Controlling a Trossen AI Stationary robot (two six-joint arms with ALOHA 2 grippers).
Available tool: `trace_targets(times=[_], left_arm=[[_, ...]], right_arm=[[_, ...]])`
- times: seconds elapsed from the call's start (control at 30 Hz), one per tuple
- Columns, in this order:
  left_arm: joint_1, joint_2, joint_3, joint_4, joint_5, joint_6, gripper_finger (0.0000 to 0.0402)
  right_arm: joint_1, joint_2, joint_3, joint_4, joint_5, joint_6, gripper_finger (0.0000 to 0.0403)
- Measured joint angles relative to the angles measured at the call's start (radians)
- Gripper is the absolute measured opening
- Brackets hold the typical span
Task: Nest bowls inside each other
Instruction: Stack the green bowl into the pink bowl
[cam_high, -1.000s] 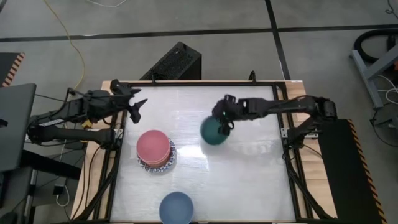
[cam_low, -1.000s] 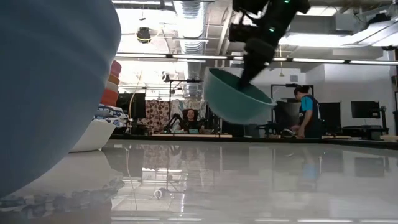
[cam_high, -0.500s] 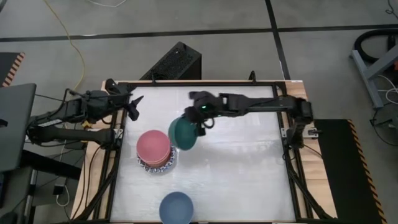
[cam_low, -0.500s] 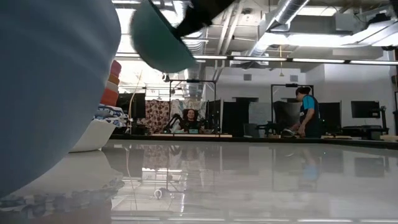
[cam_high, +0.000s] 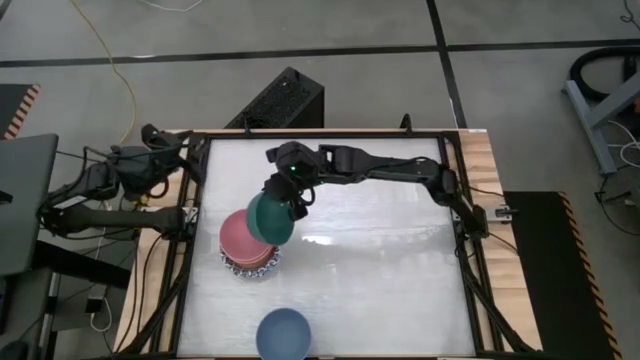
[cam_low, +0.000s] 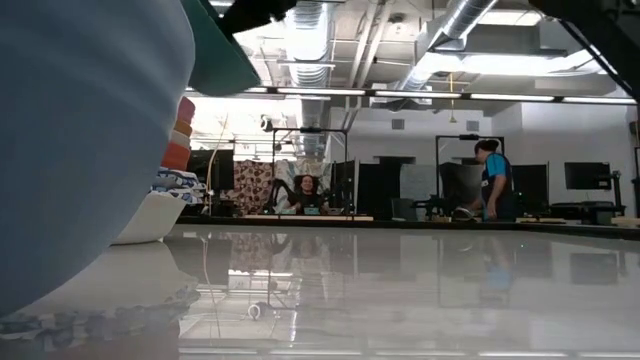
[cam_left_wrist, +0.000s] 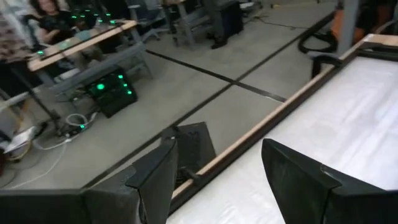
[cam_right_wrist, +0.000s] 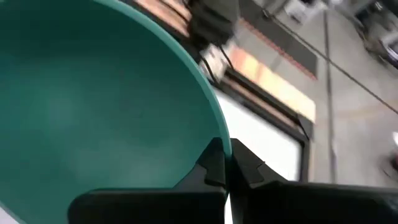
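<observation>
My right gripper (cam_high: 290, 192) is shut on a dark green bowl (cam_high: 270, 218), which hangs over the right edge of a stack of bowls. The stack has a pink bowl (cam_high: 243, 234) on top and a white bowl with a blue-patterned rim (cam_high: 262, 270) at the bottom. In the low view the stack (cam_low: 176, 150) shows behind a blue bowl (cam_low: 80, 130), with the green bowl (cam_low: 222, 55) high above it. The blue bowl (cam_high: 283, 333) rests near the table's front edge. My left gripper (cam_left_wrist: 217, 180) is open at the far left corner (cam_high: 178, 152). My right gripper pinches the green bowl's rim (cam_right_wrist: 219, 134) between its two fingers, one finger (cam_right_wrist: 211, 163) inside the bowl and one outside. The fingers slant down from the table's right side. The bowl hangs tilted below them, lifted clear of the table and the stack.
A raised dark frame (cam_high: 455, 180) runs around the white table top. There is free table to the right of the stack and between the stack and the blue bowl. In the room beyond the table a person (cam_low: 492, 180) stands at a bench.
My right gripper has carried the green bowl up and toward the table's left edge, from mid-table to above the stack, rolling its wrist so the bowl tips. My left gripper has drawn back toward the left edge.
</observation>
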Motion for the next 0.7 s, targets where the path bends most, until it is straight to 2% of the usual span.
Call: trace_targets(times=[0.23,0.33,0.5,0.7], left_arm=[[0.0,-0.046,0.0,-0.025,-0.024,-0.003,0.0224],[0.0,-0.056,0.0,-0.043,-0.022,-0.009,0.0224],[0.0,-0.057,0.0,-0.078,-0.02,-0.037,0.0224],[0.0,-0.056,0.0,-0.085,-0.005,-0.05,0.0224]], right_arm=[[-0.016,0.025,0.049,0.053,-0.259,-0.002,0.0009],[-0.015,0.073,0.048,0.148,-0.352,-0.007,0.0009],[-0.016,0.145,0.047,0.255,-0.378,0.004,0.0009],[-0.025,0.226,0.045,0.371,-0.298,0.012,0.0009]])
